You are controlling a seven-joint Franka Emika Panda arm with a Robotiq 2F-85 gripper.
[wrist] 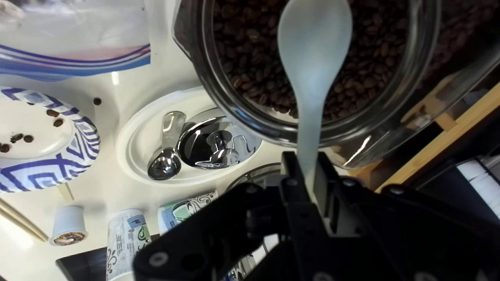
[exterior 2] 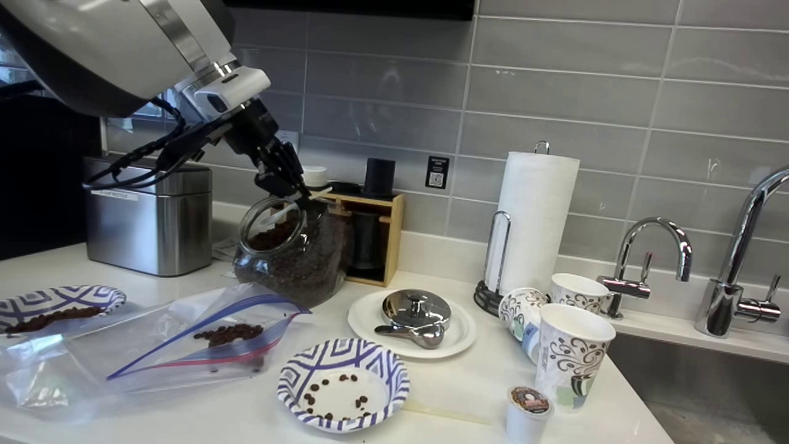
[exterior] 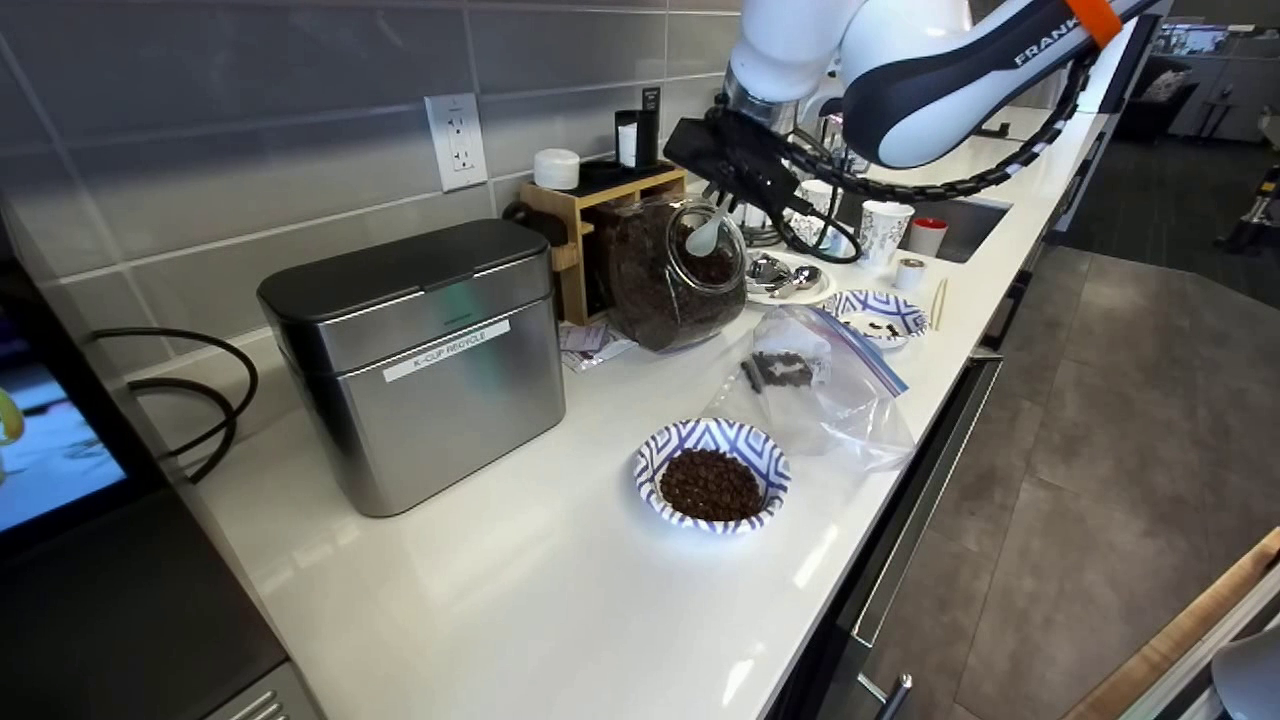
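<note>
While the gripper (wrist: pixel 306 160) clasps one pale plastic spoon (wrist: pixel 314 47) by its handle, the spoon's head hangs before the mouth of one glass jar (exterior 2: pixel 296 280) of coffee beans (wrist: pixel 250 66). Also on the counter (exterior: pixel 450 600): one clear zip bag (exterior: pixel 850 420), some beans inside; one patterned bowl (exterior: pixel 710 434), beans within; one white plate (exterior 2: pixel 363 320), bearing metal lid (exterior 2: pixel 416 308) and scoop (exterior 2: pixel 428 336).

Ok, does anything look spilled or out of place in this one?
Two small things. A stray coffee bean lies on the counter beside the patterned bowl, outside any dish. In an exterior view, a paper cup appears tipped over, partly hidden behind an upright cup.
</note>
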